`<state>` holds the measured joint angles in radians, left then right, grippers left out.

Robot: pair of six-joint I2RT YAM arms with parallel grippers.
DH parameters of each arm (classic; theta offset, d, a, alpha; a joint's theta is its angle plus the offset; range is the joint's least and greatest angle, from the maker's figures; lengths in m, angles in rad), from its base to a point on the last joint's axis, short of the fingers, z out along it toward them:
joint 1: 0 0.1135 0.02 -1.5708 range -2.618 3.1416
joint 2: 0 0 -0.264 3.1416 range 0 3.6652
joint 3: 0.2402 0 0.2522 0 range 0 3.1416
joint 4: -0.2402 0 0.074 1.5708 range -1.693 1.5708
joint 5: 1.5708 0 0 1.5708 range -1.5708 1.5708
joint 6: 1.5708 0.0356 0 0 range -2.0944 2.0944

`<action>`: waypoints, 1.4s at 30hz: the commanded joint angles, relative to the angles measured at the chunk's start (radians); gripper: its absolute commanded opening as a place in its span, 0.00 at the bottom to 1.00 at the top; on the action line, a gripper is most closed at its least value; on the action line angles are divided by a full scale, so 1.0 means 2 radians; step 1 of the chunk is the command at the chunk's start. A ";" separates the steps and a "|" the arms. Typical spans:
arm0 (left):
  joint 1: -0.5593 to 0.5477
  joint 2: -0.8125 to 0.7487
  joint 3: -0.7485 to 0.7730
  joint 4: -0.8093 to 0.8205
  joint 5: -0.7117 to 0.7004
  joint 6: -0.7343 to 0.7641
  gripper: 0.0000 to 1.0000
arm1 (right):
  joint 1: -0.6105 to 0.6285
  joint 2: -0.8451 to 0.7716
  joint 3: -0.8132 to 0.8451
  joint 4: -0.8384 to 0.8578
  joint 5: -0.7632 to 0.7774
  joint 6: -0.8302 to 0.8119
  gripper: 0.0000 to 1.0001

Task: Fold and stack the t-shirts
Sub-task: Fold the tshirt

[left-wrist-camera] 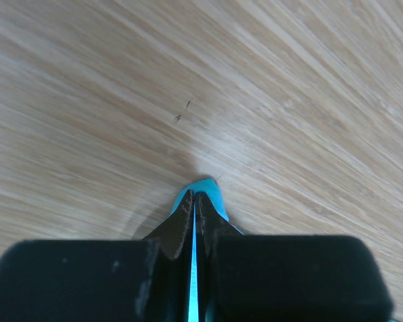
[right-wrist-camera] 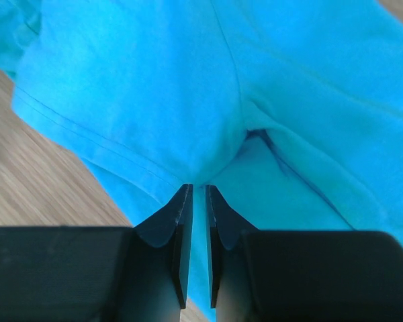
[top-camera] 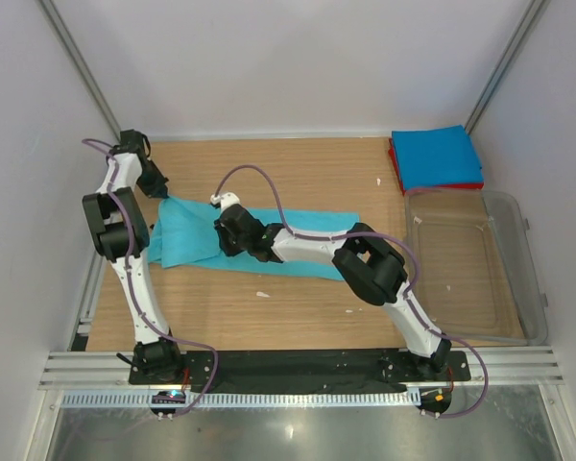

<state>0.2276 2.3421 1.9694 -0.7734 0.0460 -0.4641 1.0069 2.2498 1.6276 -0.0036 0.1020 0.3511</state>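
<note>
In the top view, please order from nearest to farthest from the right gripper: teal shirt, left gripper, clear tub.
1. The teal shirt, beneath the right gripper, centre.
2. The left gripper, on the shirt's far-left corner.
3. The clear tub, at the right edge.

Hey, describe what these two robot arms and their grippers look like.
Left arm and right arm: white links, chunky black joints, a thin purple cable along each. Left gripper and right gripper: black tapered fingers on blocky black bodies.
</note>
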 commanded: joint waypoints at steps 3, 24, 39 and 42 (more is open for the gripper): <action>0.000 0.020 0.028 0.032 0.032 0.001 0.00 | 0.004 0.008 0.049 0.005 -0.003 0.004 0.19; -0.003 0.038 0.094 0.249 0.184 -0.159 0.26 | 0.003 -0.233 -0.101 -0.080 0.171 0.004 0.21; -0.078 -0.159 -0.083 0.144 0.039 -0.017 0.39 | 0.003 -0.446 -0.230 -0.168 0.228 0.081 0.24; -0.098 -0.181 -0.099 0.126 0.029 -0.013 0.37 | 0.002 -0.472 -0.247 -0.179 0.239 0.087 0.25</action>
<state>0.0685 2.0418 1.8053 -0.4488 0.1780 -0.5602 1.0069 1.3827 1.1542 -0.3450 0.5072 0.4908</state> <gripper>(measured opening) 0.383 0.244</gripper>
